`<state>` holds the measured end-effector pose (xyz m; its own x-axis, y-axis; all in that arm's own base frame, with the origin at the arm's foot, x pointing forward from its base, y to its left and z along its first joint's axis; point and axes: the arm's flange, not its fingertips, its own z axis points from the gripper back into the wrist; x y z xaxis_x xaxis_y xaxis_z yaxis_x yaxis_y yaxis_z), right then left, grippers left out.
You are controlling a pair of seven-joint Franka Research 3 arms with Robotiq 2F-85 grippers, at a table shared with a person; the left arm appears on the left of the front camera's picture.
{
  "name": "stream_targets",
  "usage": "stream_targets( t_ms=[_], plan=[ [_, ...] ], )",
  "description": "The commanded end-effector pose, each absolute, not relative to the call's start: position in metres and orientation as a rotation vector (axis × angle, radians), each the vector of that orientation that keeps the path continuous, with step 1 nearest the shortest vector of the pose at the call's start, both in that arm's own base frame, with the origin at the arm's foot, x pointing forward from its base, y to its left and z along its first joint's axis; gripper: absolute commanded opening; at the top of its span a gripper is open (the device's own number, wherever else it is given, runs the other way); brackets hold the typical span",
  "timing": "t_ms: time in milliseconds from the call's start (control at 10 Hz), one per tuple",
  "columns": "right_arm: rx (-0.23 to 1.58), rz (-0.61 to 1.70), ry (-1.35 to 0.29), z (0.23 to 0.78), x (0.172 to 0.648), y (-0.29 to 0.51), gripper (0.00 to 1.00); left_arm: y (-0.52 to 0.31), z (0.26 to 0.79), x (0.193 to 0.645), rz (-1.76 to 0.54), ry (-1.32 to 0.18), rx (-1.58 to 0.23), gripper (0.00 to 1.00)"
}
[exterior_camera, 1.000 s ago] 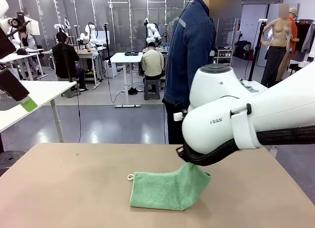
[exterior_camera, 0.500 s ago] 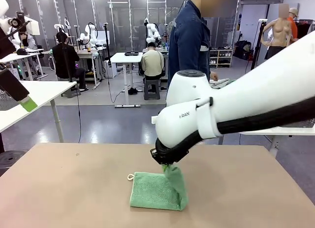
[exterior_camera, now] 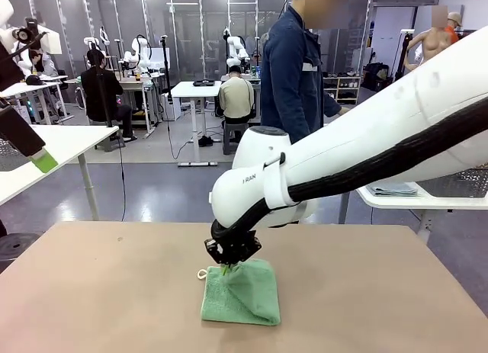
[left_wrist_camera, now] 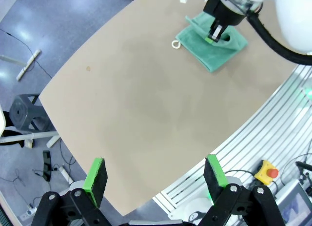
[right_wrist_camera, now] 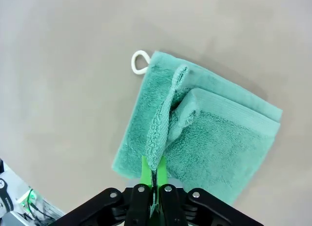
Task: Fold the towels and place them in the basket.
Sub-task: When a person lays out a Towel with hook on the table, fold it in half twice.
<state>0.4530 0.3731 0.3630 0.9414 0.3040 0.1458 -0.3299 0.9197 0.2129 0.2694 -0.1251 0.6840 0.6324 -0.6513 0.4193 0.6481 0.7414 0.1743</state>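
1. Between your right gripper's (right_wrist_camera: pixel 154 178) green pads (right_wrist_camera: pixel 145 171) sits a raised ridge of the mint green towel (right_wrist_camera: pixel 219 143). The jaws are clenched almost together on that fold.
2. Beyond the fingertips, the rest of the towel lies doubled over on the tan table (right_wrist_camera: pixel 58 89). Its white loop (right_wrist_camera: pixel 140 62) sticks out at one corner.
3. From the front, you see the right gripper (exterior_camera: pixel 229 263) pointing straight down. The cloth is drawn up to it in a small peak, and the flat part of the towel (exterior_camera: pixel 242 298) lies just below and in front of it.
4. Your left gripper (left_wrist_camera: pixel 155 176) hangs high over the table's other end, well apart from the towel. Its jaws are spread wide with nothing between them.
5. Behind the right arm, a person (exterior_camera: pixel 293 78) in a dark blue jacket stands past the table's far edge.
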Motion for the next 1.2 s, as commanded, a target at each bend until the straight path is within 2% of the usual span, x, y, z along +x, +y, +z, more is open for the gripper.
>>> stream_targets(
  t_ms=[0,100,200,300,500,600,700,1100],
  plan=[
    [0.221,0.317,-0.104,0.36,0.464,0.387,0.17,-0.127,0.685,0.271,-0.732,-0.497,0.019,1.0],
    [0.22,0.322,-0.094,0.358,0.466,0.391,0.5,-0.127,0.685,0.271,-0.732,-0.497,0.019,1.0],
    [0.22,0.32,-0.094,0.358,0.466,0.393,0.7,-0.127,0.685,0.271,-0.732,-0.497,0.019,1.0],
    [0.22,0.32,-0.095,0.358,0.465,0.394,1.0,-0.127,0.685,0.271,-0.732,-0.497,0.019,1.0],
    [0.228,0.319,-0.096,0.359,0.464,0.392,1.0,-0.127,0.685,0.271,-0.732,-0.497,0.019,1.0],
    [0.231,0.308,-0.099,0.36,0.465,0.388,0.89,-0.127,0.685,0.271,-0.732,-0.497,0.019,1.0],
    [0.238,0.304,-0.101,0.36,0.465,0.386,0.99,-0.127,0.685,0.271,-0.732,-0.497,0.019,1.0],
    [0.246,0.327,-0.097,0.358,0.468,0.385,1.0,-0.127,0.685,0.271,-0.732,-0.497,0.019,1.0]
  ],
)
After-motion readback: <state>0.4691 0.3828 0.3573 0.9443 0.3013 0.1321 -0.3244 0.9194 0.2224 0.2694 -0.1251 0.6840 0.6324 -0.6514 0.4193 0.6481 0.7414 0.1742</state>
